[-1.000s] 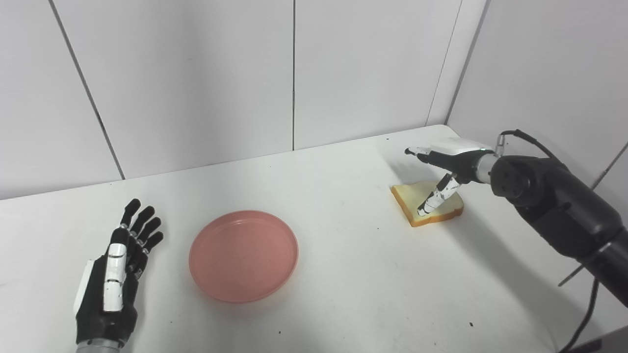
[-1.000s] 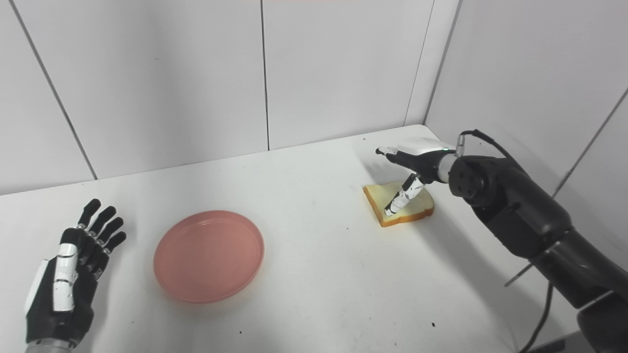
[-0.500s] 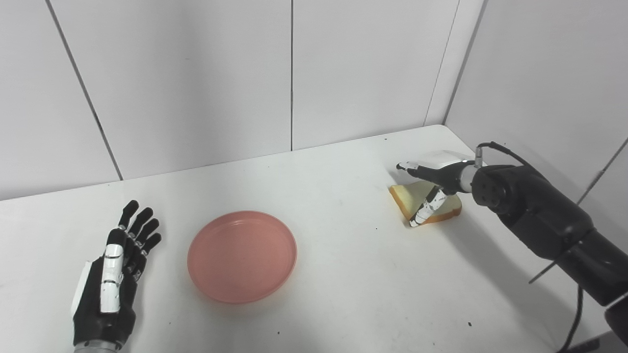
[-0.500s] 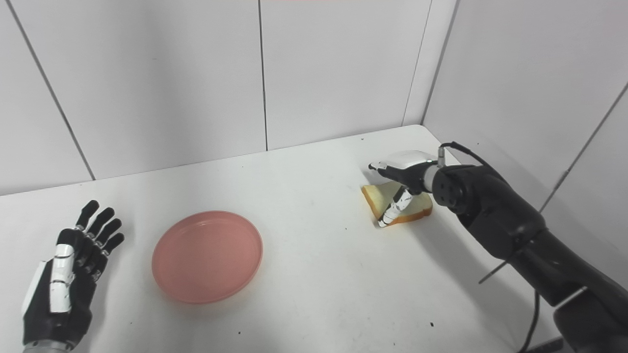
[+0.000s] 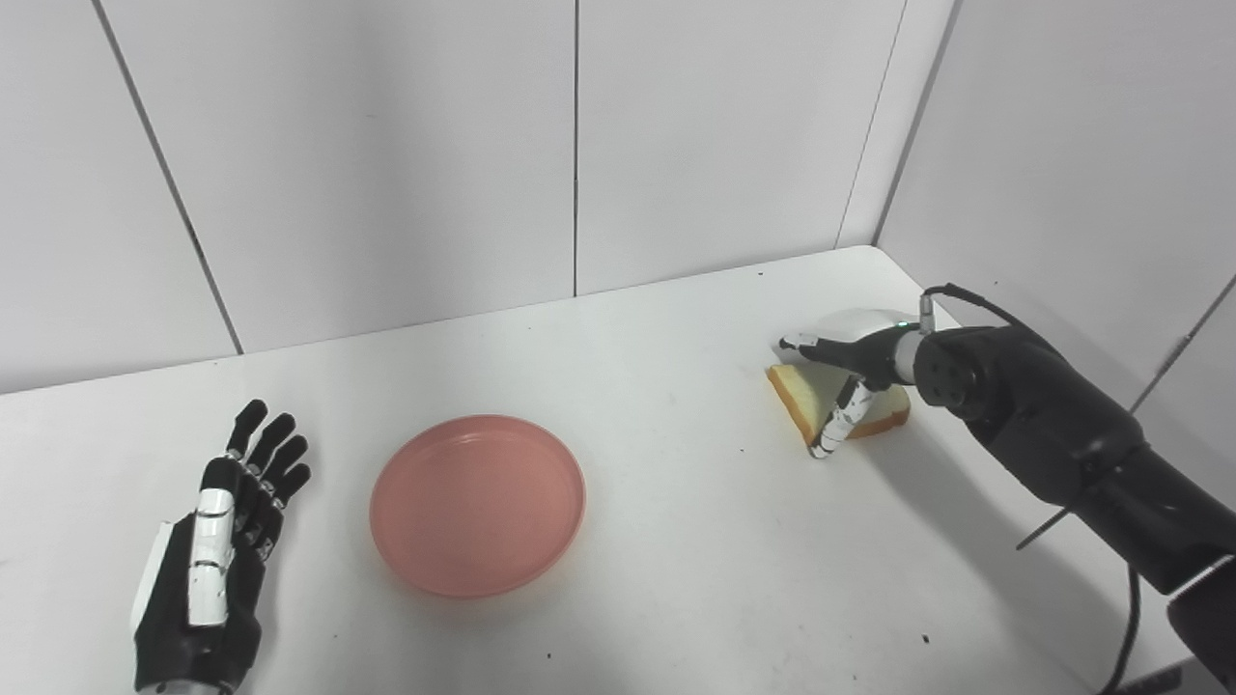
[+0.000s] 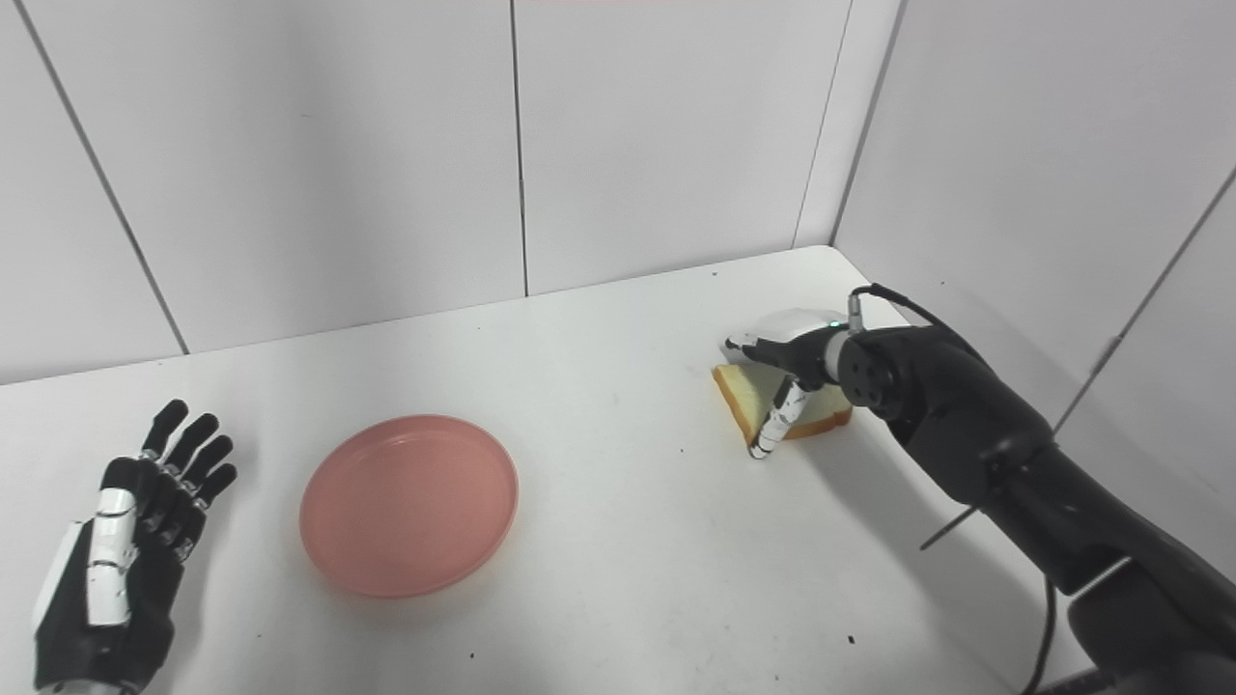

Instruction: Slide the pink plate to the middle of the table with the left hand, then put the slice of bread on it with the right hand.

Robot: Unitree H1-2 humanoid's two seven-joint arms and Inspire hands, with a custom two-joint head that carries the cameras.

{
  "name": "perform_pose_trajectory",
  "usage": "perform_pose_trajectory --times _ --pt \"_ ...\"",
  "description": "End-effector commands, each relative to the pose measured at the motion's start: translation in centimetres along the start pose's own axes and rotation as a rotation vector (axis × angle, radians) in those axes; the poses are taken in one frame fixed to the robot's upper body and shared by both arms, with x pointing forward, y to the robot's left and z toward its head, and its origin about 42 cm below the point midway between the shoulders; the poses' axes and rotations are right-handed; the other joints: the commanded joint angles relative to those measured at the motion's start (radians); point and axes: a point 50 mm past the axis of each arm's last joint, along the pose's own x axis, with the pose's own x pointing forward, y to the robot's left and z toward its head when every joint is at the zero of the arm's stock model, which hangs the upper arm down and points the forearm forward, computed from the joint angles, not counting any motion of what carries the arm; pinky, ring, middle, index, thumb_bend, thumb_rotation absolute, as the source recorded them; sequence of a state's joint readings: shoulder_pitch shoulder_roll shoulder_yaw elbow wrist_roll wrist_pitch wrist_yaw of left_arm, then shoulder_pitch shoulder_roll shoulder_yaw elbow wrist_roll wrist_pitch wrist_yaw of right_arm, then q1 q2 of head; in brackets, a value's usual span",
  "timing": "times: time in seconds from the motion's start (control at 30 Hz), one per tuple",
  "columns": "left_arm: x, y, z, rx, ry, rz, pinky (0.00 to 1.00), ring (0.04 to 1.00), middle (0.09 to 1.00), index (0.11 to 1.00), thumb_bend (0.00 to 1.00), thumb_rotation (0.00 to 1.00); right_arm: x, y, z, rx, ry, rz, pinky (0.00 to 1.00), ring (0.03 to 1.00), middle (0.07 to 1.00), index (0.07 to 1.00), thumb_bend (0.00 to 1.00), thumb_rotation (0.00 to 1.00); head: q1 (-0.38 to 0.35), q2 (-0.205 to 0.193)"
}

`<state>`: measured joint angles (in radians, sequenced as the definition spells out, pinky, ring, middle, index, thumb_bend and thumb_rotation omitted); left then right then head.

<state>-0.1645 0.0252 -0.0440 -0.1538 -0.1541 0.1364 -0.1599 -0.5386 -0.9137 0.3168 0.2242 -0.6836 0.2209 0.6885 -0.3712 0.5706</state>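
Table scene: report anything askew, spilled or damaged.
Nothing stands out. The pink plate sits flat and empty; the bread slice lies intact on the table under the right hand. The left hand rests open.

Both head cameras, set side by side, look down and forward from above the near edge across the same white surface toward the corner walls.

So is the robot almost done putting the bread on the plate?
No, barely begun. The pink plate already sits near the table's middle, and the left hand rests open beside it. The right hand is over the bread slice, not yet lifting it. Carrying it to the plate remains.
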Motion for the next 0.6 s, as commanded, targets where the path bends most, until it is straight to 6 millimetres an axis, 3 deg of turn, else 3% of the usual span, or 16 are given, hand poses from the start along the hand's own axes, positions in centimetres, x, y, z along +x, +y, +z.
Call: perform_pose_trajectory --times 0.0,0.2,0.33,0.57 --pt "0.5 0.0 1.4 0.009 -0.057 -0.017 0.93 0.934 0.944 0.936 0.59 1.0 -0.9 -3.3 -0.6 -0.036 0.005 -0.076 1.0 1.0 1.0 1.0 1.0 0.39 0.001 0.0" --pt "0.4 -0.1 1.6 0.002 -0.056 -0.019 0.94 0.938 0.95 0.943 0.59 1.0 -0.9 -3.3 -0.9 -0.025 0.05 -0.042 1.0 1.0 1.0 1.0 1.0 0.41 -0.002 0.008" --pt "0.3 -0.1 1.8 0.0 -0.054 -0.023 0.94 0.938 0.949 0.938 0.59 1.0 -0.9 -3.2 -1.2 0.006 0.078 -0.022 0.93 1.0 1.0 1.0 1.0 0.38 -0.003 0.013" --pt "0.2 0.0 1.9 0.0 -0.047 -0.027 0.94 0.939 0.954 0.946 0.59 1.0 -0.3 -3.0 -2.2 0.069 0.096 -0.034 0.86 0.97 1.0 1.0 1.0 0.22 -0.002 0.016"
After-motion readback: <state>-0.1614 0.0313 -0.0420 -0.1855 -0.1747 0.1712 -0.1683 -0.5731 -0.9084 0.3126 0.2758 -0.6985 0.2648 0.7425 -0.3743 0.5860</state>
